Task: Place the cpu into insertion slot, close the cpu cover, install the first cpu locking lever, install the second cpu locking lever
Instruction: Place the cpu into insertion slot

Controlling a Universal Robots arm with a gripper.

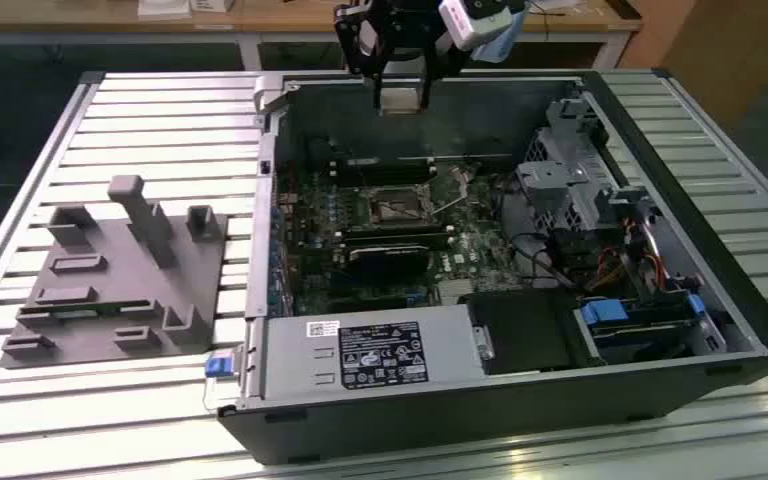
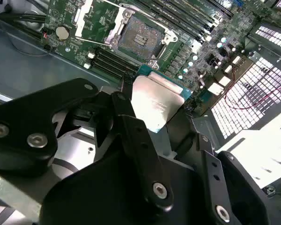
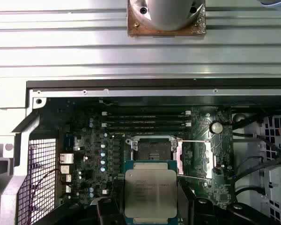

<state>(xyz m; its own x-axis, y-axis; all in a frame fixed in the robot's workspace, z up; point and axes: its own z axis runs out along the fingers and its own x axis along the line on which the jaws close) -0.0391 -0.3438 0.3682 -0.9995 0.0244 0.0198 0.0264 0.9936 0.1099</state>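
gripper (image 1: 400, 98) over open computer case (image 1: 464, 425) | fingers clamped on cpu (image 3: 151, 192) edges | cpu held off the board, near insertion slot (image 3: 152, 149) | slot uncovered, on green motherboard (image 3: 201, 154) inside case

In the exterior view the square dark silver-rimmed insertion slot (image 1: 395, 205) lies open above; long black memory slots (image 1: 387, 241) crowd its 6 o'clock, a grey metal cage (image 1: 564, 190) its 3 o'clock.
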